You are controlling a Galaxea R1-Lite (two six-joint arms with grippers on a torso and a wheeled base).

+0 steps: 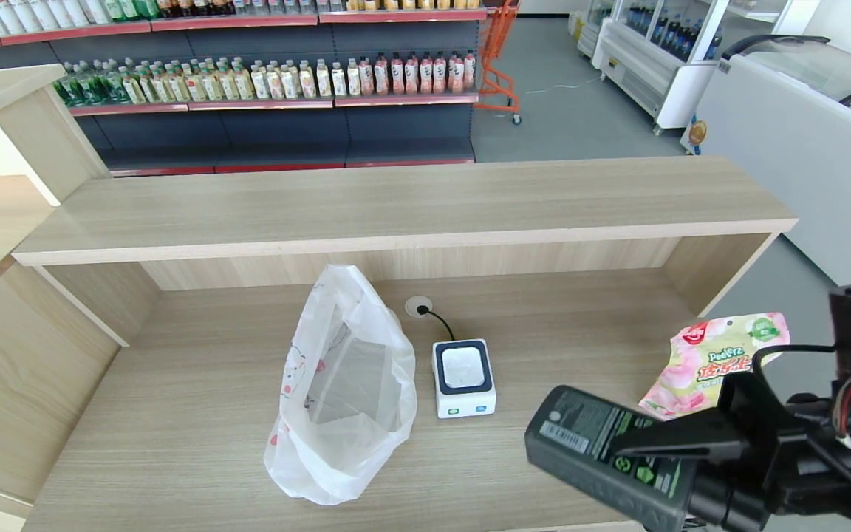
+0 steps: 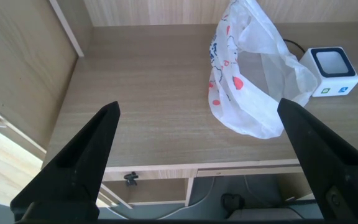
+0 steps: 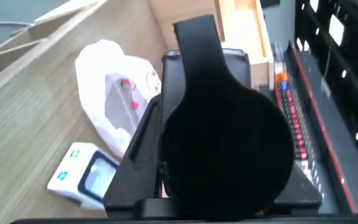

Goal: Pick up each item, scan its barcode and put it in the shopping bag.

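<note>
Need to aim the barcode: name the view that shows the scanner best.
Head view: the scanner sits whole, window up, beside the shopping bag. Left wrist view shows it past the bag; right wrist view, partly behind the black pack.

The shopping bag (image 1: 340, 391) stands mid-counter (image 1: 196, 384), with the scanner (image 1: 464, 377) just beside it on the right. The scanner's cable (image 1: 440, 323) runs back to a hole (image 1: 418, 306) near the rear wall. A pouch (image 1: 721, 362) lies at the right edge. Over the front right corner, the right gripper (image 1: 654, 473) clamps a package (image 1: 580, 436).

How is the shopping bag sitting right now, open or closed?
Open: the shopping bag stands upright on the counter, its mouth spread wide, showing its inside.
</note>
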